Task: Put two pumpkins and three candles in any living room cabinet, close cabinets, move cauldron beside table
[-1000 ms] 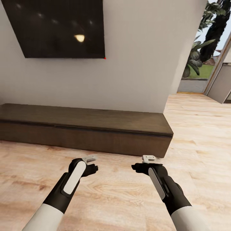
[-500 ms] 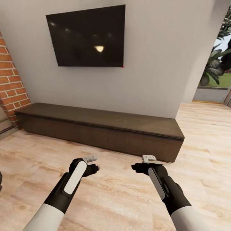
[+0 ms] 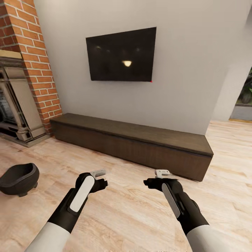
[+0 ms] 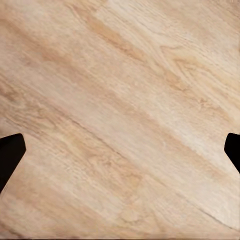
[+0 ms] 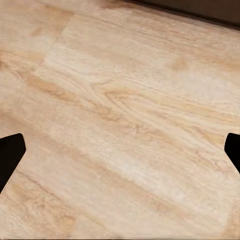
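Running along the pale wall, the cabinet [image 3: 140, 145] is a long, low, dark-brown slab with both fronts shut. A matte-black, round-bellied cauldron [image 3: 18, 179] sits on light wood planks near the brick fireplace [image 3: 31, 63]. Left gripper [image 3: 101, 183] and right gripper [image 3: 148, 183] hover empty, jaws spread wide.

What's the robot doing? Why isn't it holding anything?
It is between jobs. Both its grippers, left and right, hang open and empty over the wood floor. Ahead, the long brown cabinet sits closed under the TV. The black cauldron stands on the floor near the fireplace.
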Controlling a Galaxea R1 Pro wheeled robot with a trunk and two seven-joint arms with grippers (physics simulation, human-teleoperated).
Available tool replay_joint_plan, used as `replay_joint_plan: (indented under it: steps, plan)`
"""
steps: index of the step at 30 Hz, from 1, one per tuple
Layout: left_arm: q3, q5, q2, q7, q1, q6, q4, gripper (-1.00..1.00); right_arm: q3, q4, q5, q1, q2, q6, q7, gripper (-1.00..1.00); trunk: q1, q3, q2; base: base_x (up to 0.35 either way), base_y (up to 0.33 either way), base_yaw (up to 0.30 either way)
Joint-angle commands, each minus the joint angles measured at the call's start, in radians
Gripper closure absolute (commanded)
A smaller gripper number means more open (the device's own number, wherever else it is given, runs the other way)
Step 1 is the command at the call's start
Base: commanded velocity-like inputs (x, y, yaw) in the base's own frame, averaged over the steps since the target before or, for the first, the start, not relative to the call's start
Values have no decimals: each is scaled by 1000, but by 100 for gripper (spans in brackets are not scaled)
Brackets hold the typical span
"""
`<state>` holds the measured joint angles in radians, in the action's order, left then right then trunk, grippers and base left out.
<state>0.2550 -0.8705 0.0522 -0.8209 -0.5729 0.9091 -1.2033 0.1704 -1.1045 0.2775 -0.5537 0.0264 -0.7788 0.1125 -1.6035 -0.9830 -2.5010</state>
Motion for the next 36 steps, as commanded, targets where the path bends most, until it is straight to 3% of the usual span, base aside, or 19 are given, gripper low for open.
replay_joint_plan:
  steps: [1,6,25,36]
  plan:
    - [1,-10,0,-10,-1,1,-1,-100,1,-1,11,-1,0,-4,10,-100,1,3,0,-339,125,274]
    - [0,-10,0,-10,-1,1,-1,-100,1,-1,11,-1,0,-4,10,-100,3,22,1,-333,148,274]
    - [0,-12,0,-10,-1,1,-2,-100,1,-1,9,-1,-1,-4,10,-100,76,82,134,-305,186,274]
    - [0,-12,0,-10,-1,1,-1,-100,1,-4,9,-1,0,-4,11,-100,118,116,211,-95,86,274]
